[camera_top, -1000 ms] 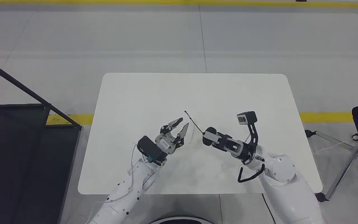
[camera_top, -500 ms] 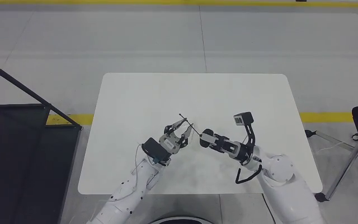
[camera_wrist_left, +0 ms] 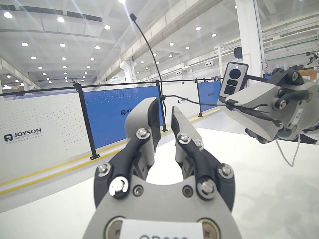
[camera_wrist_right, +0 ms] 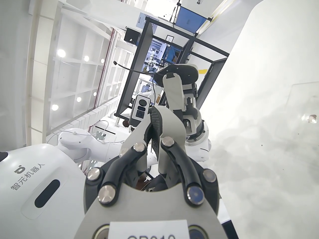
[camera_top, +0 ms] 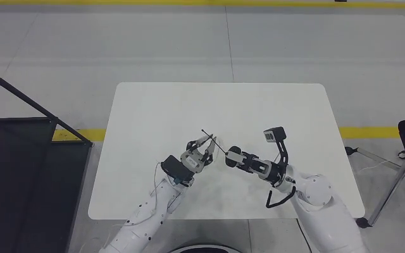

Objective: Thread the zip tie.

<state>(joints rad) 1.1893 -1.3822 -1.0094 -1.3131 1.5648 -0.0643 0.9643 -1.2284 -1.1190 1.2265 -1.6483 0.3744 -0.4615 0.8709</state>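
A thin black zip tie (camera_top: pixel 214 141) hangs in the air above the white table (camera_top: pixel 158 107), between the two arms. My right gripper (camera_top: pixel 229 154) is shut on one end of it (camera_wrist_right: pixel 152 93). The tie runs from the right gripper (camera_wrist_left: pixel 229 102) across to my left gripper (camera_wrist_left: pixel 165 110), bends there (camera_wrist_left: pixel 163 97), and curves upward to its free tip (camera_wrist_left: pixel 132 16). The left fingers (camera_wrist_left: pixel 152 118) stand a narrow gap apart, and the bend sits at their tips. In the top view the left gripper (camera_top: pixel 204 147) is just left of the right one, tips almost meeting.
A black framed screen (camera_top: pixel 38 177) stands off the table's left edge. Yellow floor tape (camera_top: pixel 367 132) runs behind the table. Bare table surface lies all around the two grippers.
The left gripper moved slightly right and narrowed its fingers around the tie. The tie's free tip shifted left. The right gripper moved slightly left.
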